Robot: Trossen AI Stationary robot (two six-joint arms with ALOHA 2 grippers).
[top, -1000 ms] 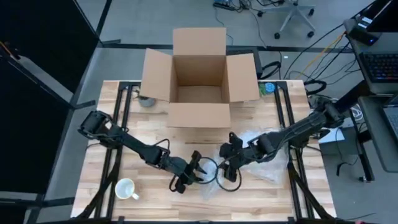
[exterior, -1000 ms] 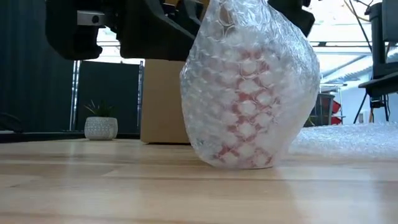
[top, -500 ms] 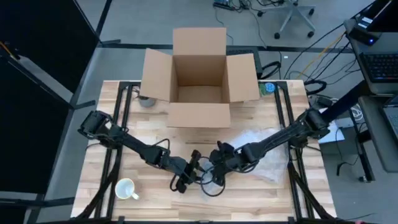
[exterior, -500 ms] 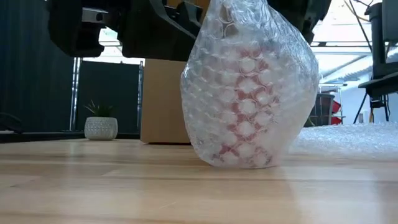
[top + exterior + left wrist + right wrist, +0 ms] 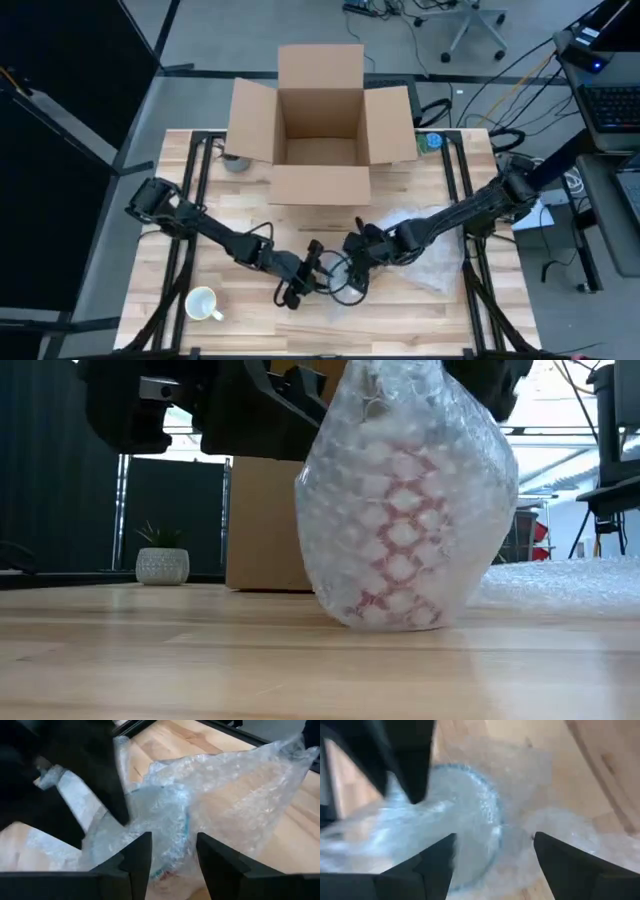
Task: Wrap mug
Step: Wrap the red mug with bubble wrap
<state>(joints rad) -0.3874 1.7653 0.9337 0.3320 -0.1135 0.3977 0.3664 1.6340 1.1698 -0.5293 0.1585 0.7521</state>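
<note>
From above, the bubble-wrapped mug stands near the middle of the desk's front half, its wrapped mouth facing up. The left gripper meets it from the left side and the right gripper from the right. An open cardboard box sits at the desk's rear edge, a loose sheet of bubble wrap lies toward the right edge, and a white mug stands upright near the front left corner.

At desk height, the wrapped mug stands upright, long axis vertical, red showing through the bubbles, wrap gathered at the top. Dark arm parts crowd above it. A small potted plant and the box stand behind.

In the left wrist view, the fingers stand apart, the wrapped bundle just ahead of them.

In the right wrist view, the fingers are spread wide over the wrapped rim; they hold nothing.
</note>
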